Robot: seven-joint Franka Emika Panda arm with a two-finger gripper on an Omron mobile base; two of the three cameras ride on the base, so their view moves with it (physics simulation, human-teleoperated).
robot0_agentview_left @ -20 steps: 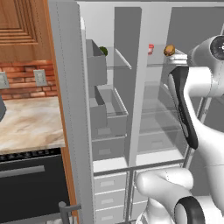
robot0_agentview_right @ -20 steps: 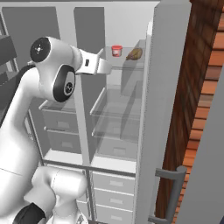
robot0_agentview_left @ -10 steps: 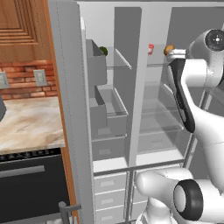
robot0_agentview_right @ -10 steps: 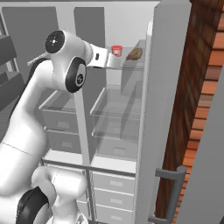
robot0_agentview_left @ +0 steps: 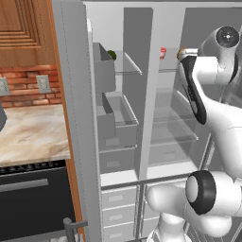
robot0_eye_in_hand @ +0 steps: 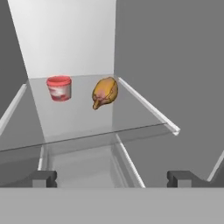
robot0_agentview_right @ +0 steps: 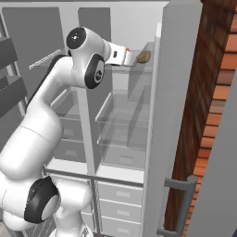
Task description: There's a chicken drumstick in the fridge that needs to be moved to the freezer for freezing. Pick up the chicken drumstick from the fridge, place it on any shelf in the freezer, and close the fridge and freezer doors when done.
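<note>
Ahead of the parted jaws, two items on one glass shelf — one chicken drumstick, one red-and-white tub just beside it — and one dark green ball farther off.

The arm reaches up level with the fridge's top glass shelf, its claw spread wide, empty.

2 flanking views, 1 shelf close-up
</note>
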